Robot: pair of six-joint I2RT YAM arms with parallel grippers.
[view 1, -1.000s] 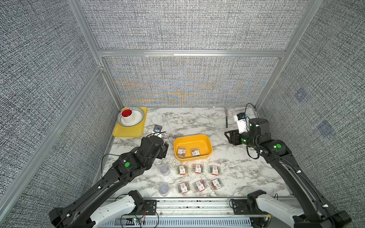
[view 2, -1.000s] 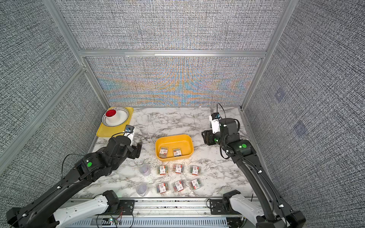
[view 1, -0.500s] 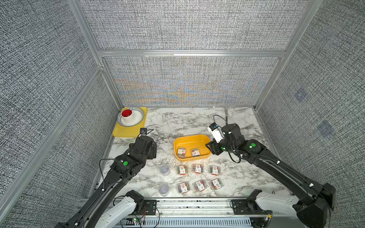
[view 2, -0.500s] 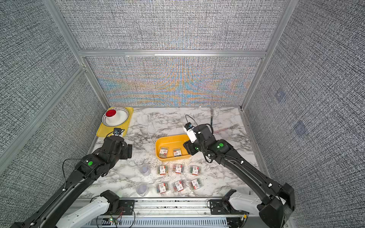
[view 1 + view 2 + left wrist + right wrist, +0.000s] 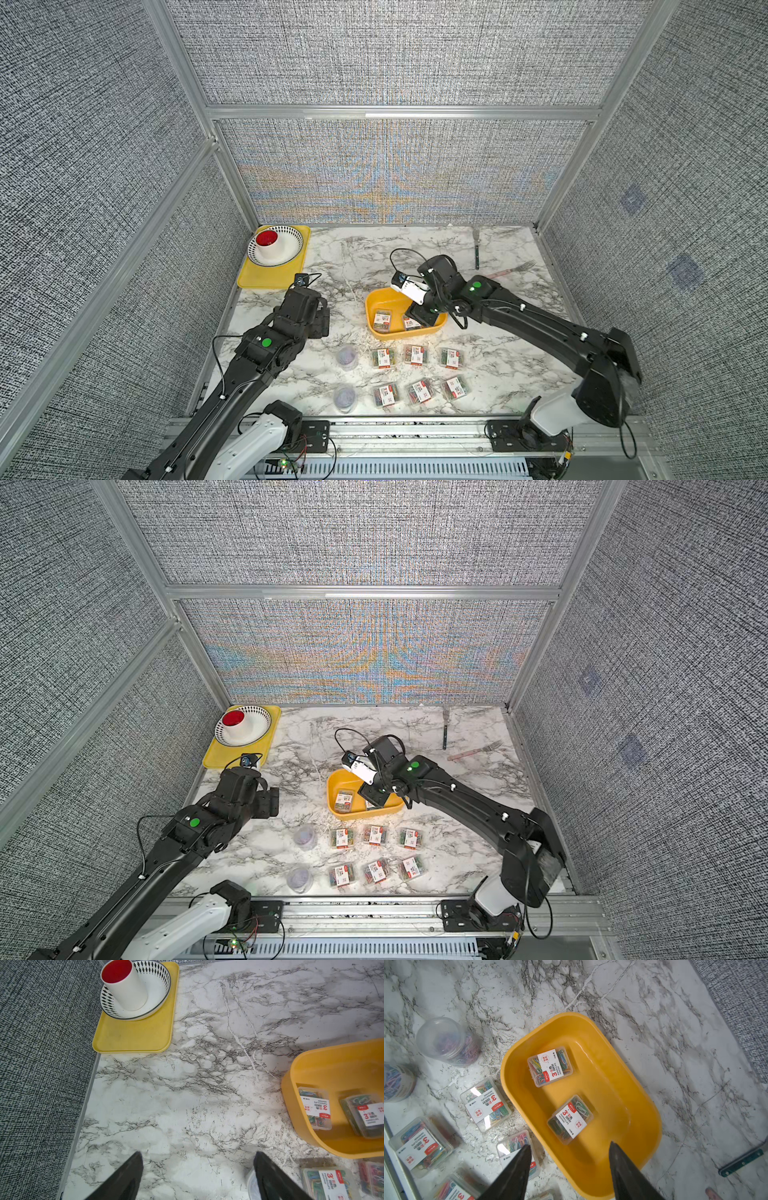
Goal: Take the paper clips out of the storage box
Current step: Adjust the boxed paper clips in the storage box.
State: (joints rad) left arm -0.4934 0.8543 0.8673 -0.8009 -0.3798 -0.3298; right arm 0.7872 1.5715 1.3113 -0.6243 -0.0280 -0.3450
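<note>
Up above, both top views: two paper clip packs (image 5: pixel 382 321) lie in the storage box (image 5: pixel 395 333).
Left wrist: left gripper (image 5: pixel 197 1154) open, empty, near the storage box.
Right wrist: right gripper (image 5: pixel 569 1145) open above one pack (image 5: pixel 570 1119); it looks light, hard and slippery, so pinch its two long sides.

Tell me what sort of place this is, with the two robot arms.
Probably a robot test cell: a marble-look tabletop walled in by grey fabric panels on an aluminium frame, a left arm and right arm mounted on a front rail, and paper clip boxes laid in rows.
</note>
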